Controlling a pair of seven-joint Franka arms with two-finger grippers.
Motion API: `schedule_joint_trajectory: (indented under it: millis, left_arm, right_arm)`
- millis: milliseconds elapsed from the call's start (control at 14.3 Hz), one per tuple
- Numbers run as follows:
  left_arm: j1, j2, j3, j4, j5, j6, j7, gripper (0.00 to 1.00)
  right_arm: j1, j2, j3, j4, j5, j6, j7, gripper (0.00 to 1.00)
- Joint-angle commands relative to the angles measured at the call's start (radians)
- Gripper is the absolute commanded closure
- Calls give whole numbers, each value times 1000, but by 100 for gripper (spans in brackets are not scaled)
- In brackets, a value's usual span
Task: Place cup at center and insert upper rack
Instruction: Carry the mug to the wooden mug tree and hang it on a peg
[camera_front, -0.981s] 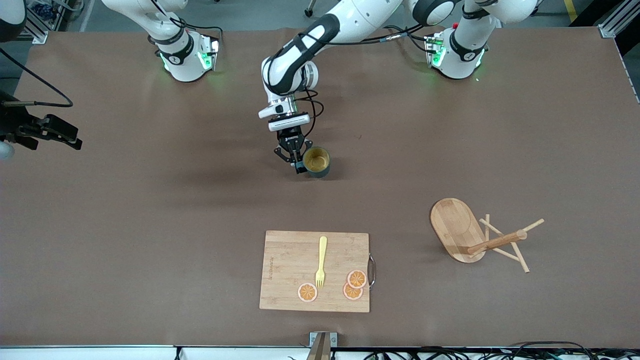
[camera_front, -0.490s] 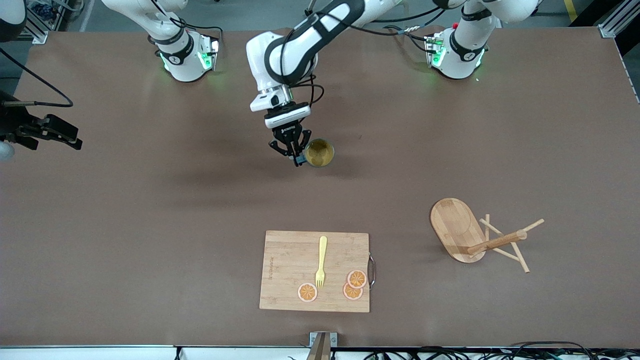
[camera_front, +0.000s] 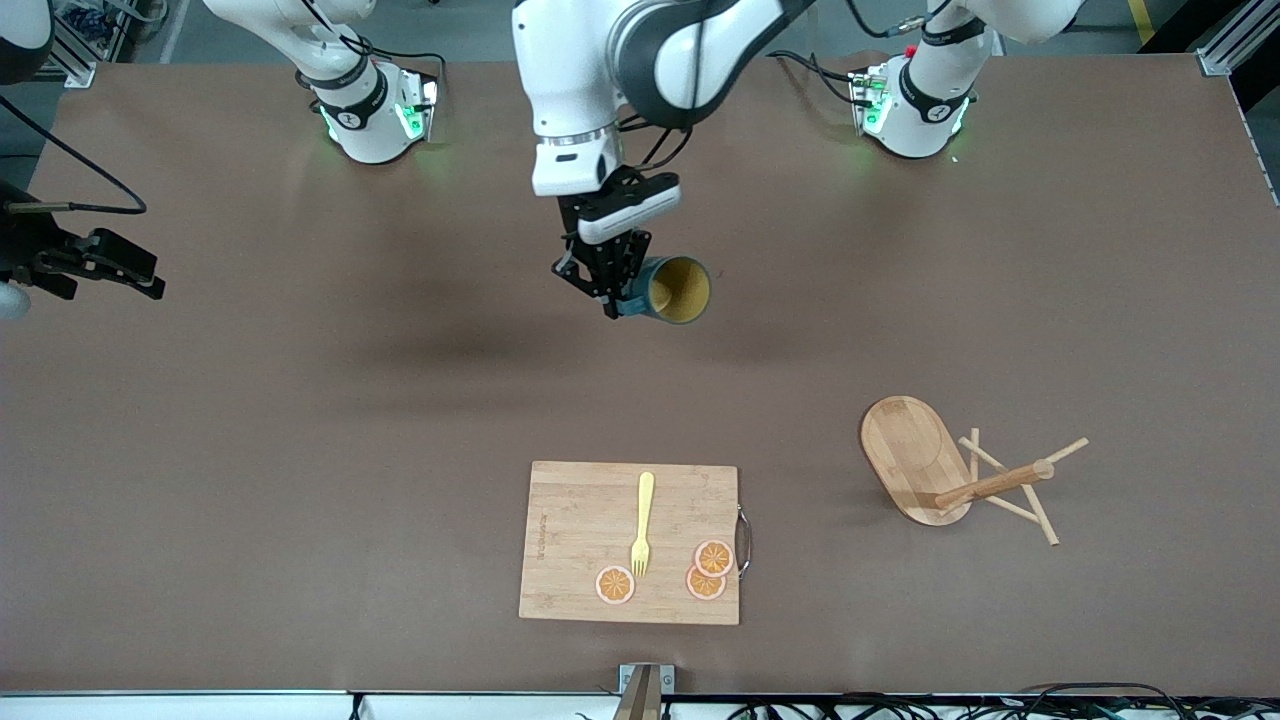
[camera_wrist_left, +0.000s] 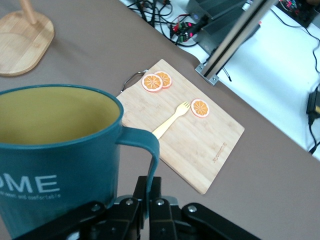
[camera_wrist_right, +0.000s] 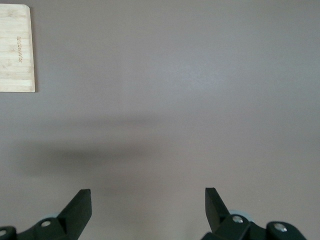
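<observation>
Table (camera_front: 250, 450): a wide brown surface, with the two arms' bases along the edge farthest from the front camera.
Left arm: reaches across toward the table's middle, its wrist high above the surface.
Cutting board (camera_front: 630, 542): lies flat close to the front camera's edge, carrying a yellow fork (camera_front: 641, 525) and three orange slices (camera_front: 615, 584).
Rack (camera_front: 955, 477): the wooden mug tree stands upright toward the left arm's end of the table, oval base flat on the table, post pointing up.
Cup (camera_front: 675, 290): held in the air over the table's middle, tilted so its yellow inside faces the front camera.
Left gripper (camera_front: 617, 297): clamped shut on the cup's handle, the cup's body hanging just beside it on the rack's side.
Right gripper (camera_wrist_right: 147, 207): waits over bare table at the right arm's end, fingers spread wide, holding nothing.
Key relation: the rack lies nearer the front camera than the cup; likely the left arm's reach.
</observation>
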Motion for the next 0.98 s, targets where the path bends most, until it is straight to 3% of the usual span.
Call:
schedule_joint_trajectory:
  millis: [0,210,630,911]
  left_arm:
    - [86,-76,-4,-32,-173,21,1,100]
    - [172,-130,-4,-32,-314,21,7,100]
    - [405,-193,-4,-38,-718,63,17,100]
    - [557,-211,-4,-61,-966,54,197,100]
  right_arm:
    - [-1,-19,3,-16,-8,-2,8,0]
    - [-1,-19,3,-16,-8,-2,8,0]
    - [-2,-20,3,-16,-8,-2,-3,0]
    - [-2,-19,3,-14,-9,4,-3,0]
